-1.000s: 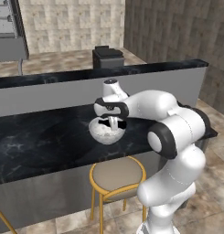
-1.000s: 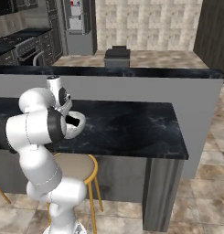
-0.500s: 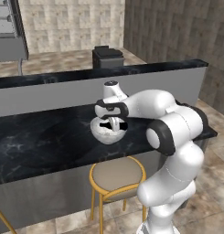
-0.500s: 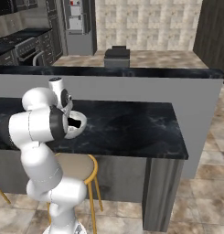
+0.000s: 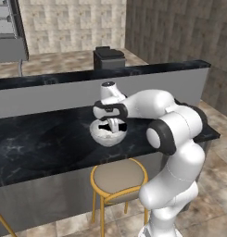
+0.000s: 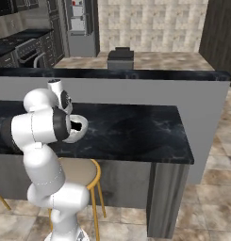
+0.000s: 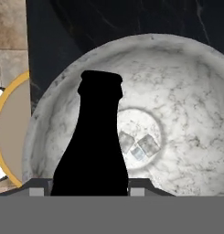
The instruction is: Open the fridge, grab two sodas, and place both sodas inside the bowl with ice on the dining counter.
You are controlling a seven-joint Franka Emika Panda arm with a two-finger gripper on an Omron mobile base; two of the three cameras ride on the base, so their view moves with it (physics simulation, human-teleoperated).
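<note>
A slim dark bottle (image 7: 93, 151), one of the sodas, lies on its side in my gripper (image 7: 88, 189), which is shut on it. The bottle hangs just above the bowl with ice (image 7: 177, 114), whose white marbled inside holds a few ice cubes (image 7: 141, 146) at the bottom. In the left base view the gripper (image 5: 109, 125) points down into the bowl (image 5: 102, 137) on the black dining counter (image 5: 40, 143). From the right the arm covers most of the bowl (image 6: 82, 132). The fridge (image 5: 8, 32) stands open far behind.
A tan-seated round stool (image 5: 118, 178) stands under the counter's front edge, right below the bowl. A raised black-topped ledge (image 5: 147, 70) runs behind the counter (image 6: 131, 127). A dark box (image 5: 108, 57) sits beyond it. Bare counter lies to both sides of the bowl.
The hand has sunk slightly toward the bowl with the bottle still in it. Nothing else has moved.
</note>
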